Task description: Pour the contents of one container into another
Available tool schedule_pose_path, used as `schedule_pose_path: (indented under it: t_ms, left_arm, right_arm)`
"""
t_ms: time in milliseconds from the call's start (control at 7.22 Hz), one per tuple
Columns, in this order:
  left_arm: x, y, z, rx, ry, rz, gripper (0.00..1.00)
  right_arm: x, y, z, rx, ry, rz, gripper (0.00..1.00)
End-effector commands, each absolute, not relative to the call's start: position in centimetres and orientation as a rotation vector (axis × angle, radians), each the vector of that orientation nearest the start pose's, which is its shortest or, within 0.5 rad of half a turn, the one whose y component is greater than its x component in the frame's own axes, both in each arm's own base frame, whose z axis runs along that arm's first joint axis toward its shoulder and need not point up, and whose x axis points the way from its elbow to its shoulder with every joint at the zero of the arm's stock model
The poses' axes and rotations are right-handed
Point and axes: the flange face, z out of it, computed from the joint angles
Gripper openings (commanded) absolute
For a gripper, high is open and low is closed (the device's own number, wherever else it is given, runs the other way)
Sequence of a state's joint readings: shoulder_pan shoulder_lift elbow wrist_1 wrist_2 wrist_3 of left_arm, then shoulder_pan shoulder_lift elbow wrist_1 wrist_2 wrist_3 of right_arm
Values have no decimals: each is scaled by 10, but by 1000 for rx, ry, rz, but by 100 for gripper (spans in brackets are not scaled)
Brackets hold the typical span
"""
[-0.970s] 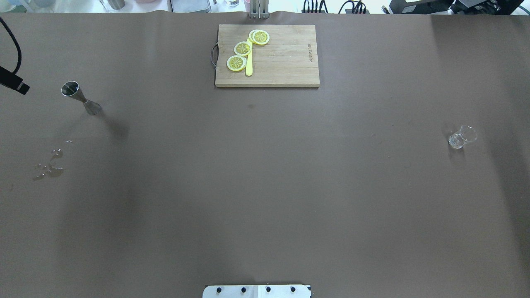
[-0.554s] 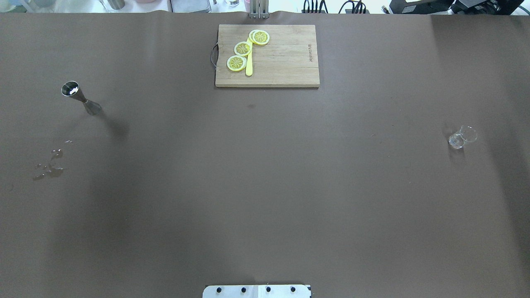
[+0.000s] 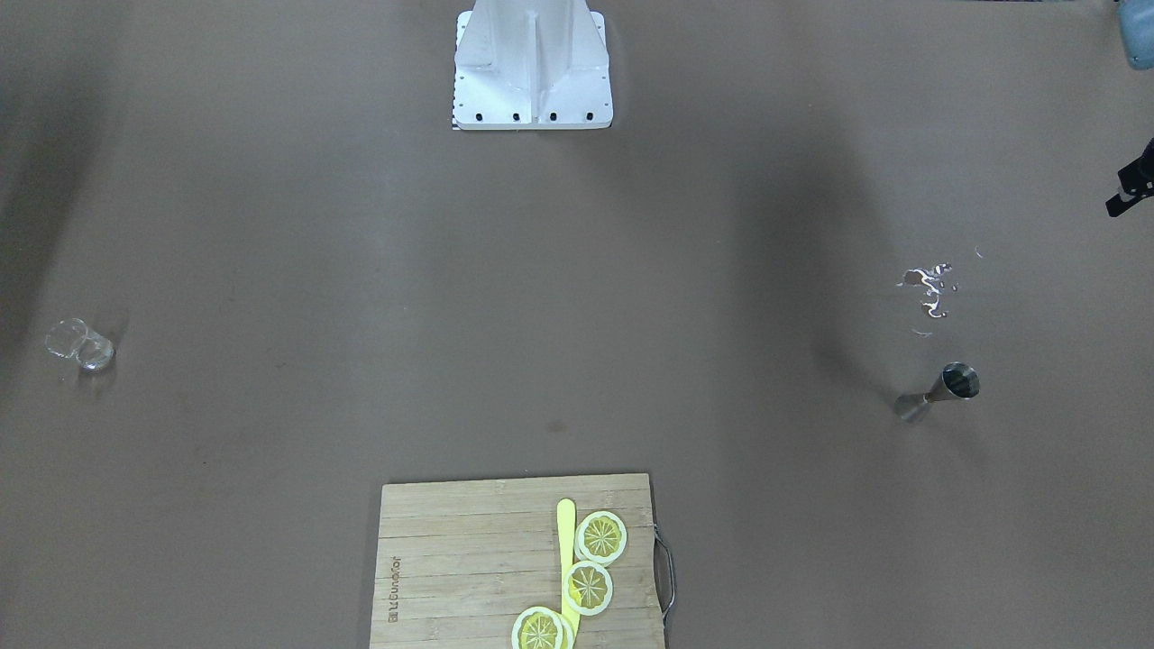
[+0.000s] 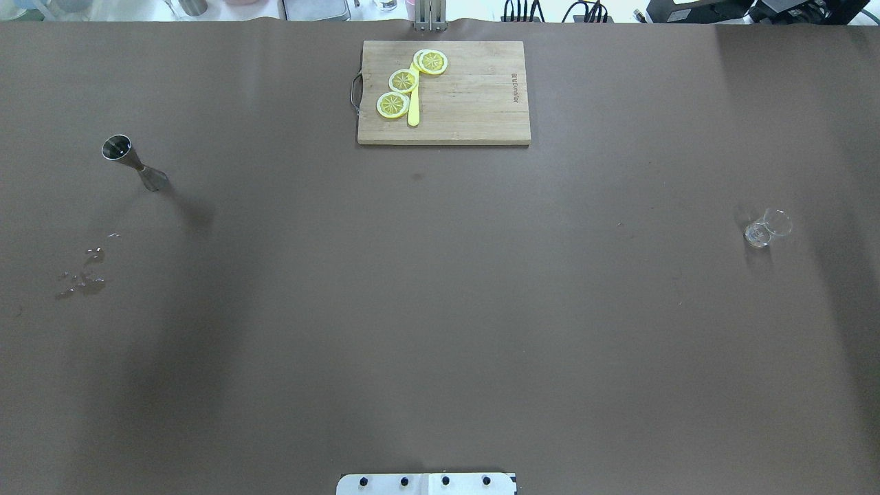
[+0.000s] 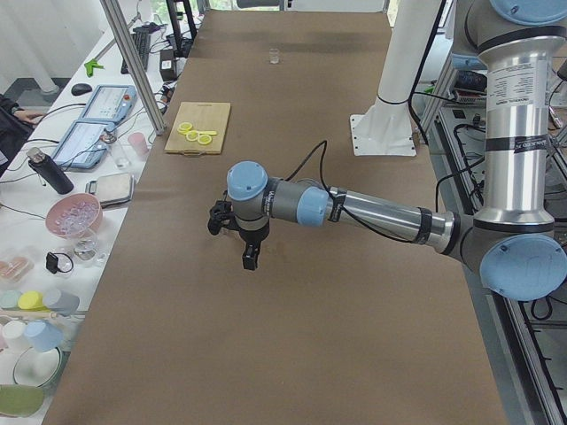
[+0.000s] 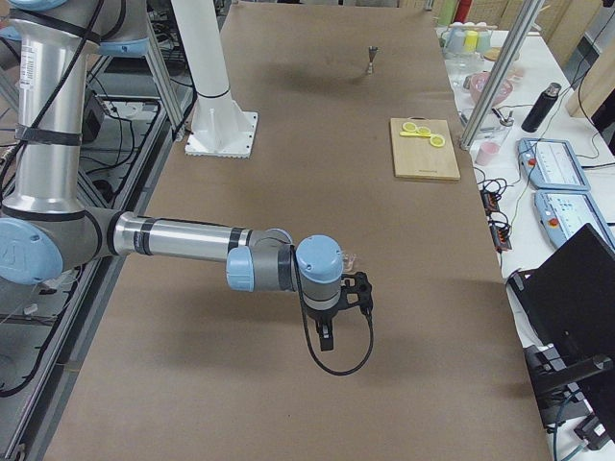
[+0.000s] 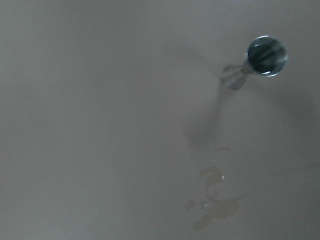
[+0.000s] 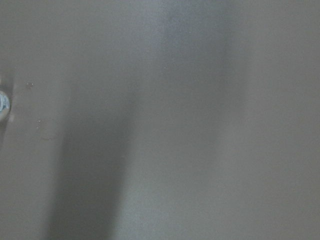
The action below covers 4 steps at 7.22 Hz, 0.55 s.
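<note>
A metal jigger (image 4: 134,163) stands upright on the robot's left side of the brown table, also seen as the jigger (image 3: 942,390) and the jigger (image 7: 257,61) below the left wrist camera. A small clear glass (image 4: 766,228) stands far off on the right side, also seen as the glass (image 3: 79,344). The left gripper (image 5: 251,258) hangs above the table, apart from the jigger. The right gripper (image 6: 327,338) hangs near the glass. Both show only in the side views, and both are open. Neither holds anything that I can see.
A wooden cutting board (image 4: 474,103) with lemon slices (image 4: 402,81) and a yellow knife lies at the far middle. A small puddle (image 4: 82,278) lies near the jigger. The white robot base (image 3: 532,68) stands at the near edge. Cluttered side tables flank the far edge.
A black part of the left arm at the overhead view's left edge has moved out of that view. The jigger and the glass have not moved.
</note>
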<state>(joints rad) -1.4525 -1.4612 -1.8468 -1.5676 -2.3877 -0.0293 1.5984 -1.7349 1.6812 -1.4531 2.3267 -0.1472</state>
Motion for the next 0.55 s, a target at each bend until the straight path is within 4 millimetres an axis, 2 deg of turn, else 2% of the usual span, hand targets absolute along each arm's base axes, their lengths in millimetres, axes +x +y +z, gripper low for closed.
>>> schedule_pose_path:
  t_ms: [0,277,416]
  left_arm:
    - [-46,-417,624,117,813,219,98]
    - [-49,-405,637,91,815,199,98]
    - [-49,-392,644,73,817,191,98]
  right_arm:
    - [78,-424,670,126,-732,-138,100]
    - [80,-424,676,115,-705,-136,100]
    - [80,-423,680,108,-705,-133,100]
